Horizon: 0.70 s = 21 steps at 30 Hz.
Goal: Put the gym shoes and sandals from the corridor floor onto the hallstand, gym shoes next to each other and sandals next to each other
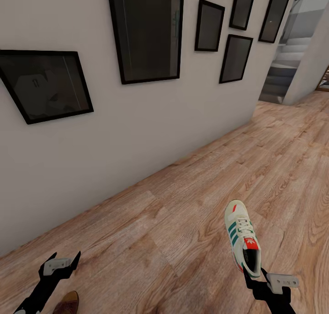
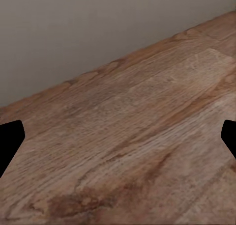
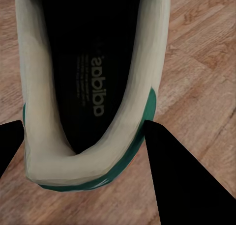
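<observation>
wide open wood floor point(image 1: 192, 204) stretches ahead and to the right, toward a doorway with stairs point(image 1: 285, 71) beyond. a grey wall point(image 1: 114, 135) hung with dark picture frames point(image 1: 146, 30) closes off the left side. one sneaker point(image 1: 243, 243), gripped at its heel by the right gripper point(image 1: 256, 274), takes up room low on the right.

Wood floor point(image 1: 183, 222) w/ 1 brown item point(image 1: 68, 302).

Pale wall point(image 1: 137, 122) with dark framed pictures point(image 1: 146, 30) above wood-plank floor point(image 1: 183, 204).
</observation>
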{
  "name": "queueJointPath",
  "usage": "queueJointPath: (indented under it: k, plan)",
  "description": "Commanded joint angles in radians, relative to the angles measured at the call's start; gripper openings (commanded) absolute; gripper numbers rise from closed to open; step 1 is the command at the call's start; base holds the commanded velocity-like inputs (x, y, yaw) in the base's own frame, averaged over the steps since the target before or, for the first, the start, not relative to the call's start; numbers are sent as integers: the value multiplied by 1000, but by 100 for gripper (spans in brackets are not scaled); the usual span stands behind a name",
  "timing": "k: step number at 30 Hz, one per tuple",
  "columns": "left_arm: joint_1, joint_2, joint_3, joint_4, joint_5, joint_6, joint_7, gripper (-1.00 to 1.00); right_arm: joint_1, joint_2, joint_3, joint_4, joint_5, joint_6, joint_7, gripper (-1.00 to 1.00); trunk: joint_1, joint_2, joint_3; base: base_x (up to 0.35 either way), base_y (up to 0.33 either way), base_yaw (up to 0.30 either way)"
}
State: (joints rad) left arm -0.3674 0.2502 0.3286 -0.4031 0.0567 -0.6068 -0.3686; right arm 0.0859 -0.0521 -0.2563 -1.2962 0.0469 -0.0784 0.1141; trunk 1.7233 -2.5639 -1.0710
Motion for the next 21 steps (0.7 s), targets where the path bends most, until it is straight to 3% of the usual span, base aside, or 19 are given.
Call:
queueJointPath:
  k: [1,8,21]
  plan:
    - [-1,1,0,4,-7,-3,3,100,0,0,0,0,-2,0,-1,-100,0,0,0,0,0,0]
    - [-5,3,1,14,-23,-15,12,100,0,0,0,0,-2,0,-1,-100,0,0,0,0,0,0]
    - [-7,-1,-13,51,-52,-116,7,100,-2,0,-3,14,-4,0,-1,-100,0,0,0,0,0,0]
